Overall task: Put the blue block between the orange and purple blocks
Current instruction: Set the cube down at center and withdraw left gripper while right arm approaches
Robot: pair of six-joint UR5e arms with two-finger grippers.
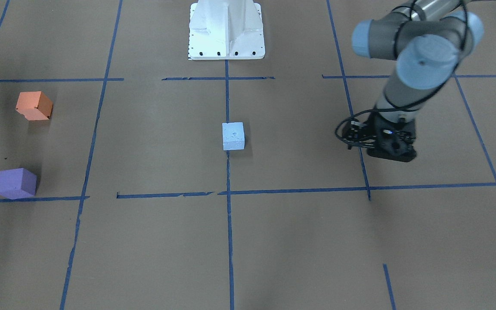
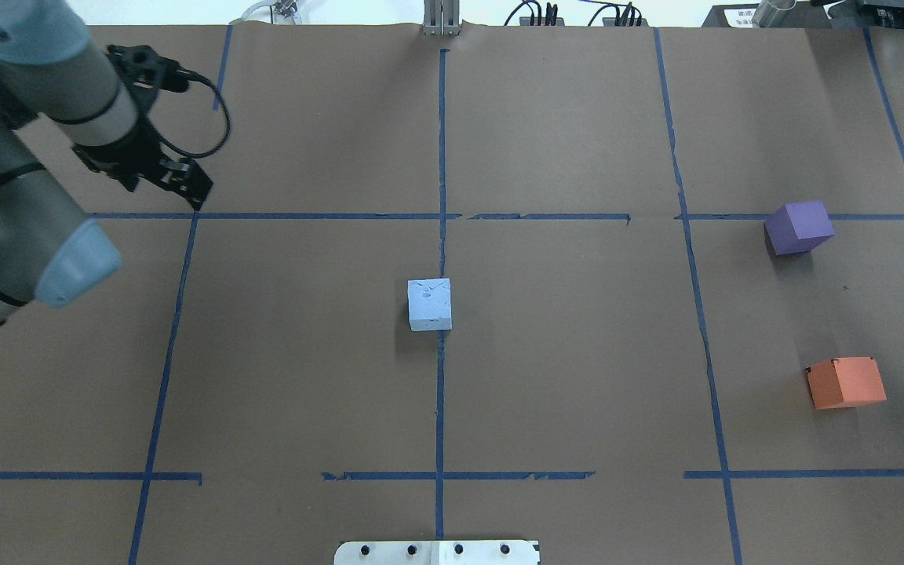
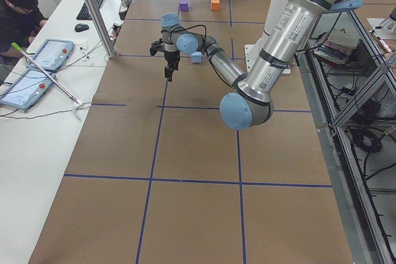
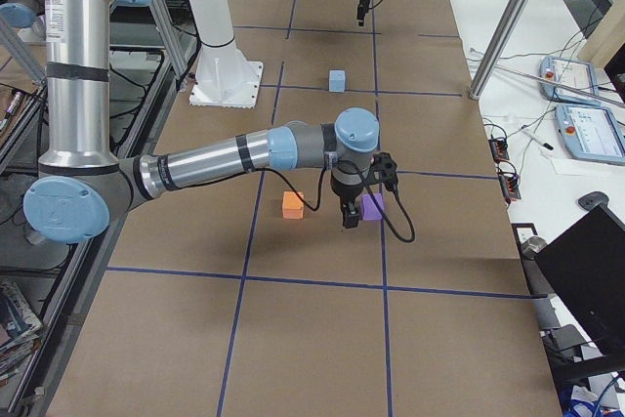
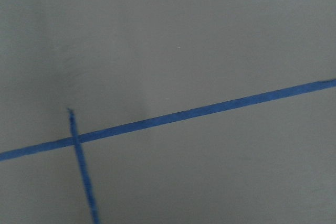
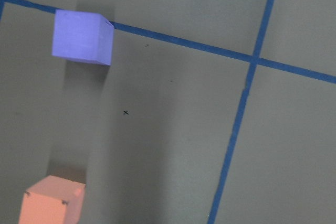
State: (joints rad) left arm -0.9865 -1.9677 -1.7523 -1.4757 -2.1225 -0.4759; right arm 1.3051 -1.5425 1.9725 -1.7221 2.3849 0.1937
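The blue block [image 2: 429,304], a pale cube whose top face was pitted and scuffed, sat flat on the middle of the table [image 2: 303,377], on the central strip of blue tape [image 2: 442,157], untouched by either arm. The left gripper [image 2: 185,182] hung above the table well apart from the block, toward the robot's left and farther out, near a crossing of tape lines; its wrist camera showed only bare brown paper and tape. Nothing was seen in its grasp, but how far its jaws stood apart could not be made out. The orange block [image 2: 846,382] and the purple block [image 2: 798,227] lay well off to the robot's right, apart from each other with bare paper between them, the purple one farther from the robot's base and touching a tape line. The right gripper [image 4: 347,214] showed clearly only from the side camera, where it hung close to those two blocks, far from the blue one; whether it was open or closed could not be told. Its wrist camera looked down on both blocks. All three blocks were matte, sharp-edged cubes; the orange one carried small dark marks at its corners. The table was covered in smooth brown paper marked into squares by the tape, torn in places, and the robot's white base [image 1: 226,30] was bolted at the near edge.
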